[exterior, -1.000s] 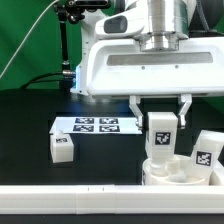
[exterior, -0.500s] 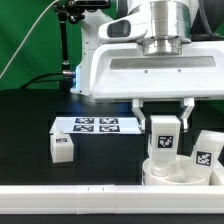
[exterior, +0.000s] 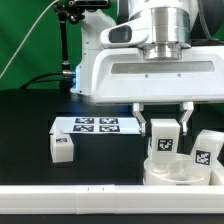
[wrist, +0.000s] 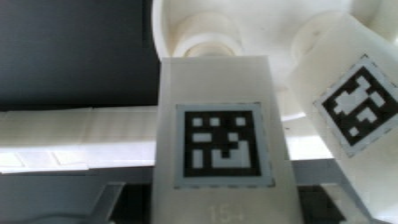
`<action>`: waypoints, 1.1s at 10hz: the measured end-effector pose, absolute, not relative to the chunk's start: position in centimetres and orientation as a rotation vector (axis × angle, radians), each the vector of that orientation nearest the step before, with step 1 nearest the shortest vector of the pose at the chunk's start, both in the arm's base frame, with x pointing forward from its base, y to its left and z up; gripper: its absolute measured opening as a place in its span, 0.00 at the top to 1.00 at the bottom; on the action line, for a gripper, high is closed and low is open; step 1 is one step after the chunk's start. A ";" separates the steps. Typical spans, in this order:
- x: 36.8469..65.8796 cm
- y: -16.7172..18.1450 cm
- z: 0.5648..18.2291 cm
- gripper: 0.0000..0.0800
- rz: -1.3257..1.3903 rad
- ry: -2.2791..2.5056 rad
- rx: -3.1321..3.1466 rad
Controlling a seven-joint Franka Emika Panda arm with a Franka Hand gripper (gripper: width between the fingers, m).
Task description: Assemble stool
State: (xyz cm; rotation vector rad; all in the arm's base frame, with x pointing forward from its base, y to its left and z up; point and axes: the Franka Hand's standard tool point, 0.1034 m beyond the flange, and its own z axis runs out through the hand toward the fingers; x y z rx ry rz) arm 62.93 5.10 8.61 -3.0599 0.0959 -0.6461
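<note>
My gripper [exterior: 164, 128] is shut on a white stool leg [exterior: 164, 140] and holds it upright, its tag facing the camera, right over the round seat disc [exterior: 183, 172] at the exterior view's right. In the wrist view the held leg [wrist: 221, 130] fills the middle between my fingers [wrist: 96, 203], with the seat [wrist: 210, 30] beyond it. A second leg [exterior: 207, 150] stands on the seat at its right side, and it also shows in the wrist view [wrist: 361, 98]. A third leg [exterior: 62, 146] lies on the table at the left.
The marker board [exterior: 96, 125] lies flat on the black table behind the third leg. A long white rail [exterior: 90, 200] runs along the front edge. A green backdrop and a camera stand are at the back left.
My gripper with the held leg has sunk a little toward the seat and shifted slightly to the exterior view's right. The other parts have not moved.
</note>
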 end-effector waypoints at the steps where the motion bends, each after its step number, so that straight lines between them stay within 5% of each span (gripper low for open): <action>1: 62.8 5.1 8.3 0.58 -0.640 0.096 -3.062; 8: 62.8 5.0 7.5 0.58 -0.656 0.093 -3.065; 9: 62.8 5.0 7.5 0.46 -0.655 0.093 -3.065; 10: 62.8 5.0 7.5 0.46 -0.655 0.093 -3.065; 11: 62.8 4.9 7.6 0.26 -0.655 0.095 -3.064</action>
